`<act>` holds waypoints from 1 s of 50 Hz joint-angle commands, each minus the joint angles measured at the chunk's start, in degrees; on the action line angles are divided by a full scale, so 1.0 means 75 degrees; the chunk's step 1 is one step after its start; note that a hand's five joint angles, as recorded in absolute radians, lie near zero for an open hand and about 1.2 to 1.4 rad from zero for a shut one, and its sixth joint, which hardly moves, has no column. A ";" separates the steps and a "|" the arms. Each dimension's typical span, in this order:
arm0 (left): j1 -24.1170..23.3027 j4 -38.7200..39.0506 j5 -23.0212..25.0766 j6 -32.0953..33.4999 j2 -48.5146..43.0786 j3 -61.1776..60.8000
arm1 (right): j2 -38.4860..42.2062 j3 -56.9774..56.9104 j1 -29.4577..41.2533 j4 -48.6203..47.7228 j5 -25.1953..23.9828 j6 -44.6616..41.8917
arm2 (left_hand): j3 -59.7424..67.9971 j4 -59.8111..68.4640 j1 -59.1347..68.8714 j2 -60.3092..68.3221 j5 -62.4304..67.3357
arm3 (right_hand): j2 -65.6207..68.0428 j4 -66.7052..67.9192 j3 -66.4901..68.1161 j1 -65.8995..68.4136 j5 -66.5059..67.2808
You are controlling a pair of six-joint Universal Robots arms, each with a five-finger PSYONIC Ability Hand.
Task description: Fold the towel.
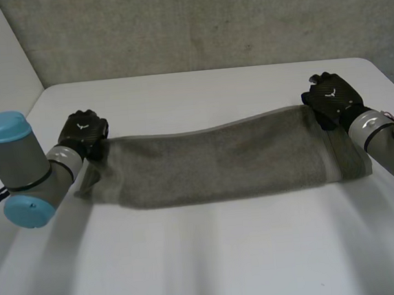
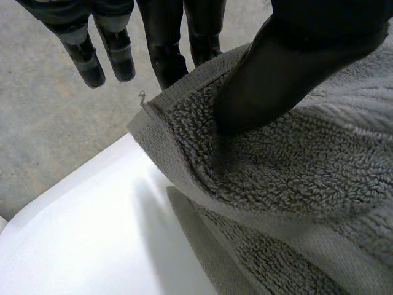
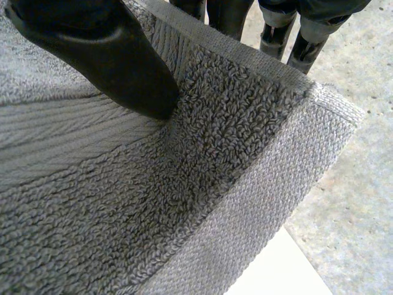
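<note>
The white table (image 1: 206,257) spans the head view, with a grey concrete wall (image 1: 193,23) behind its far edge. The grey towel (image 1: 219,163) is stretched lengthwise as one long band over the far half of the table, between my two hands. Its near edge appears to rest on or just above the table; the head view does not settle which. My left arm (image 1: 19,163) enters at the table's left side and my right arm (image 1: 388,127) at its right side.

My left hand (image 1: 83,133) is at the towel's left end, on the far corner. In the left wrist view the thumb (image 2: 276,74) presses into the terry pile on one face. Some fingers (image 2: 166,55) run behind the hem (image 2: 178,86) on the other face, so the corner is pinched. The remaining fingers hang straight beside the towel, touching nothing. This corner is clear of the table, with shadow beneath it.

My right hand (image 1: 332,96) is at the towel's right end, also on the far corner. In the right wrist view its thumb presses on the pile near the woven border band (image 3: 270,203). Its fingers stand behind the hem, so this corner is pinched in the same manner
</note>
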 commanded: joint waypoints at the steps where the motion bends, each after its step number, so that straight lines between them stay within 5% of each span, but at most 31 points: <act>1: -0.0035 -0.0042 -0.0167 0.0190 0.0248 -0.0071 | -0.0052 -0.0033 -0.0006 0.0019 0.0086 -0.0104 | -0.0344 -0.0425 0.0654 0.0420 0.0420 | 0.0499 -0.0407 -0.0249 0.0517 0.0358; 27: -0.0023 0.0590 -0.0601 0.0659 -0.0243 0.0292 | 0.0745 -0.0396 -0.0006 -0.0309 0.0097 -0.0526 | -0.0344 -0.0425 0.0654 0.0420 0.0420 | 0.0499 -0.0407 -0.0249 0.0517 0.0358; 28: -0.0023 0.0591 -0.0601 0.0659 -0.0243 0.0292 | 0.0733 -0.0408 -0.0006 -0.0309 0.0120 -0.0526 | -0.0344 -0.0425 0.0654 0.0420 0.0420 | -0.2868 -0.0407 -0.0249 -0.2850 -0.3009; 29: -0.0023 0.0567 -0.0601 0.0636 -0.0185 0.0280 | 0.0664 -0.0396 0.0006 -0.0309 0.0167 -0.0514 | -0.0344 -0.0425 -0.0698 -0.0931 -0.0931 | -0.7653 -0.0407 -0.0249 -0.7636 -0.7795; 30: -0.0023 0.0567 -0.0601 0.0635 -0.0185 0.0280 | 0.0663 -0.0396 0.0006 -0.0309 0.0168 -0.0514 | -0.0344 -0.0425 -0.0711 -0.0945 -0.0945 | -0.7701 -0.0407 -0.0249 -0.7683 -0.7842; 31: -0.0034 0.0532 -0.0612 0.0635 -0.0127 0.0234 | 0.0593 -0.0385 0.0006 -0.0309 0.0307 -0.0514 | -0.0344 -0.0425 -0.5130 -0.5363 -0.5364 | -0.8834 -0.0407 -0.0249 -0.8817 -0.8975; 32: -0.0058 0.0532 -0.0624 0.0659 -0.0068 0.0187 | 0.0384 -0.0338 0.0029 -0.0309 0.0471 -0.0491 | -0.0344 -0.0425 -0.7195 -0.7428 -0.7428 | -0.8834 -0.0407 -0.0249 -0.8817 -0.8975; 35: -0.0093 0.0520 -0.0612 0.0601 0.0282 0.0012 | 0.0053 -0.0244 0.0041 -0.0344 0.0648 -0.0421 | -0.0344 -0.0425 -0.8490 -0.8723 -0.8723 | -0.8834 -0.0407 -0.0249 -0.8817 -0.8975; 50: -0.0058 0.0614 -0.0577 -0.0147 0.2860 -0.2237 | -0.3496 0.2554 -0.0228 -0.0651 0.0812 0.1442 | -0.0344 -0.0425 -0.8517 -0.8750 -0.8750 | -0.8834 -0.0407 -0.0249 -0.8817 -0.8975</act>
